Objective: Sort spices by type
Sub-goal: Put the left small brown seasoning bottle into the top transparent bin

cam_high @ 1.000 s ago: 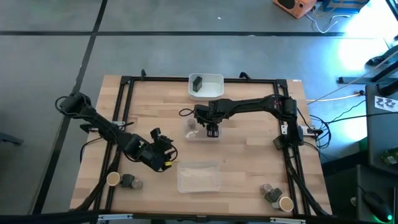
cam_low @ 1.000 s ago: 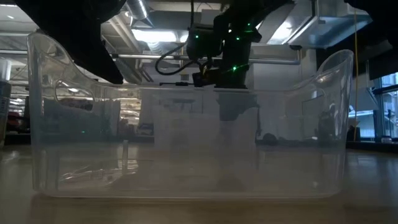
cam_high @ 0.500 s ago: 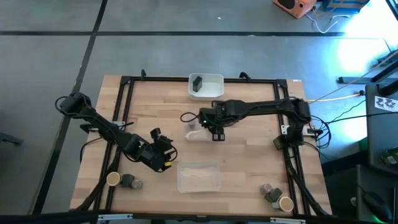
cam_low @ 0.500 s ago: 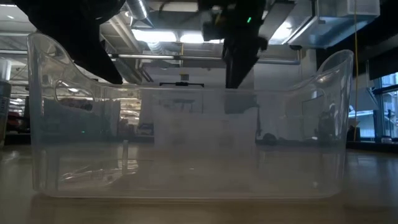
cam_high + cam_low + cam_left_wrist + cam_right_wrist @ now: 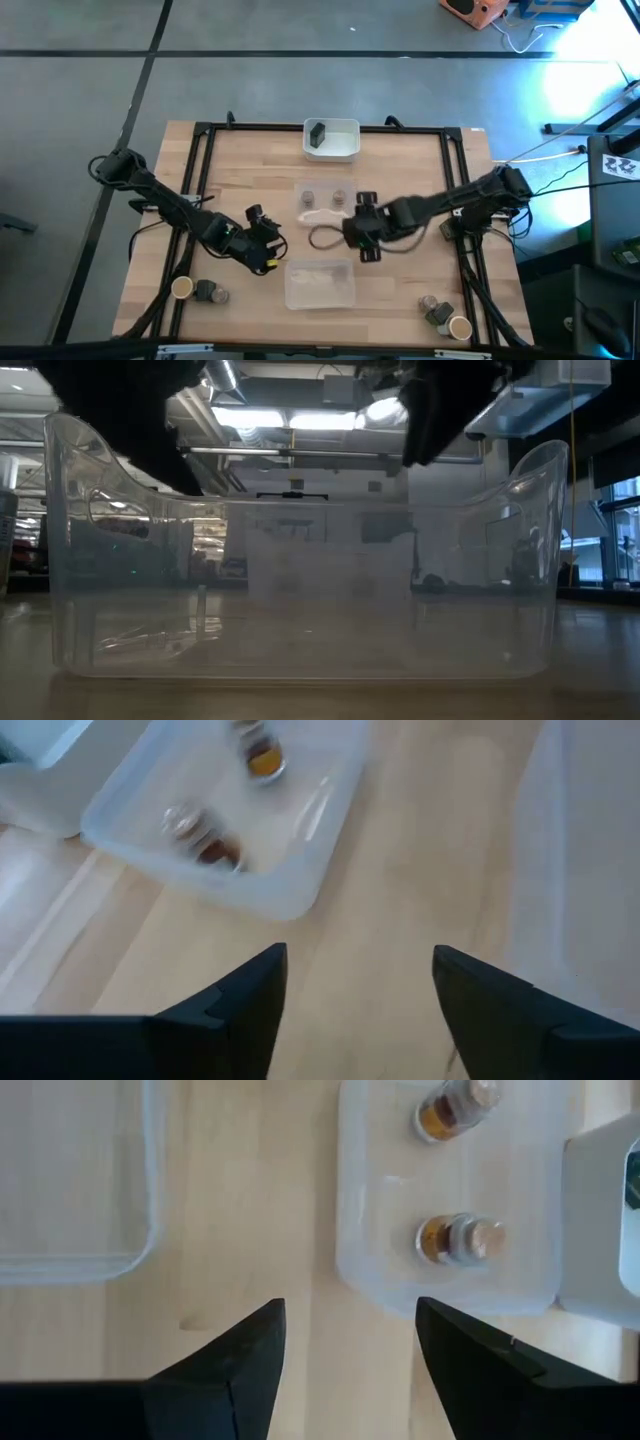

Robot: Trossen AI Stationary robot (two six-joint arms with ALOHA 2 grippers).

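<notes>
In the high view a clear tray (image 5: pixel 322 205) at mid-table holds two small corked jars (image 5: pixel 308 197) (image 5: pixel 339 197) of orange-brown spice, standing on the tray floor in the right wrist view (image 5: pixel 455 1238) (image 5: pixel 447 1115). A dark block (image 5: pixel 317 134) sits in the white tray (image 5: pixel 345 148) at the far edge. More jars stand near the left corner (image 5: pixel 205 292) and near the right corner (image 5: pixel 440 315). My right gripper (image 5: pixel 365 242) (image 5: pixel 345 1370) is open over bare wood, just near of the jar tray. My left gripper (image 5: pixel 262 250) (image 5: pixel 358 1010) is open, left of centre.
A second clear tray (image 5: pixel 320 283) lies near the front edge between the two grippers and fills the low view (image 5: pixel 300 600). A black frame (image 5: pixel 200 160) borders the table. A loose cable loop (image 5: pixel 325 238) hangs by the right gripper. Bare wood lies right of the trays.
My right gripper has drawn back from over the mid-table clear tray toward the near edge and slightly right, rising in the low view. A second jar now shows in that tray where the gripper stood. The left arm has kept still.
</notes>
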